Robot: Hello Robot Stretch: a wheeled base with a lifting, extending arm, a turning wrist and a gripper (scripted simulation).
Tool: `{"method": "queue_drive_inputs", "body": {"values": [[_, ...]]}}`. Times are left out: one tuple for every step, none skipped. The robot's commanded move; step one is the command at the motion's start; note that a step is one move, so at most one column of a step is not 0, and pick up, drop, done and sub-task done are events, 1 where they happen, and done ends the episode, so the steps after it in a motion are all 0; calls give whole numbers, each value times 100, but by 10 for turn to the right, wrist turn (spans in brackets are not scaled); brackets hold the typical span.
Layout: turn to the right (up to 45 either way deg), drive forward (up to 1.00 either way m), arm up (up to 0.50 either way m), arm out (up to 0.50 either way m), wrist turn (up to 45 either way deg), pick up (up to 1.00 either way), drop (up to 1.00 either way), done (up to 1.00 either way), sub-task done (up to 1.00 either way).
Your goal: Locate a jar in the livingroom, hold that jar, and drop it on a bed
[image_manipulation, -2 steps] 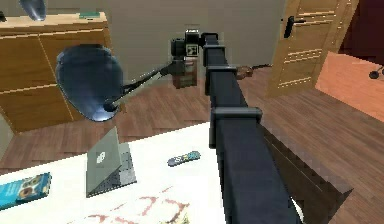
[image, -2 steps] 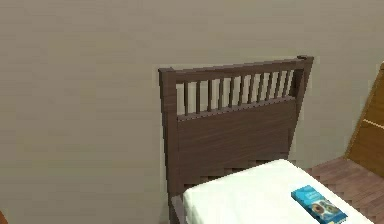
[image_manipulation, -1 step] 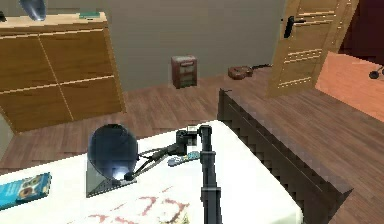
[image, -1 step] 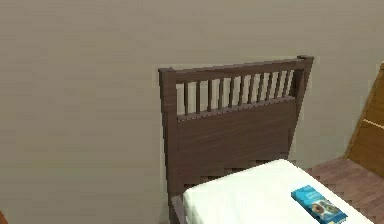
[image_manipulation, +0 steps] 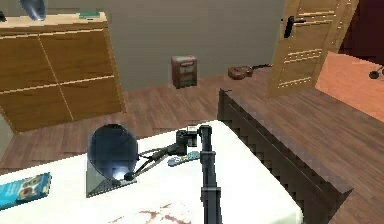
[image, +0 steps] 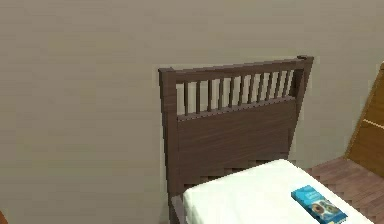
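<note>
1. Count: you have one gripper (image_manipulation: 135,170) on one arm (image_manipulation: 210,185), one jar (image_manipulation: 112,148), one bed (image_manipulation: 250,182) and one teal book (image_manipulation: 25,187).
2. Gripper: its two thin fingers (image_manipulation: 155,158) reach toward the arm side view's left, over the bed's white cover. You cannot tell from the frames whether the fingers stand apart or together.
3. Hold/contact: the fingertips end at the jar's lower side. The bed lies right behind both, so you cannot tell whether the gripper holds the jar or touches it.
4. Jar: dark blue, round-bodied, smooth, with a faint sheen. It sits over the white cover, between the book and the arm.
5. Book: flat on the cover, at the arm side view's left edge, apart from the jar.
6. Bed frame: dark wood. One slatted headboard (image: 235,110) stands against the grey wall, and a dark rail (image_manipulation: 285,160) runs along the foot end.
7. Beyond the bed: one wooden dresser (image_manipulation: 60,70), one small red-brown box (image_manipulation: 183,72) at the wall and one wooden door (image_manipulation: 312,40).
</note>
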Motion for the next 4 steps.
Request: {"method": "queue_drive_inputs", "body": {"values": [[0, 0, 0, 0, 0, 0, 100, 0, 0], [0, 0, 10, 0, 0, 0, 0, 0, 0], [0, 0, 0, -8, 0, 0, 0, 0, 0], [0, 0, 0, 0, 0, 0, 0, 100, 0]]}}
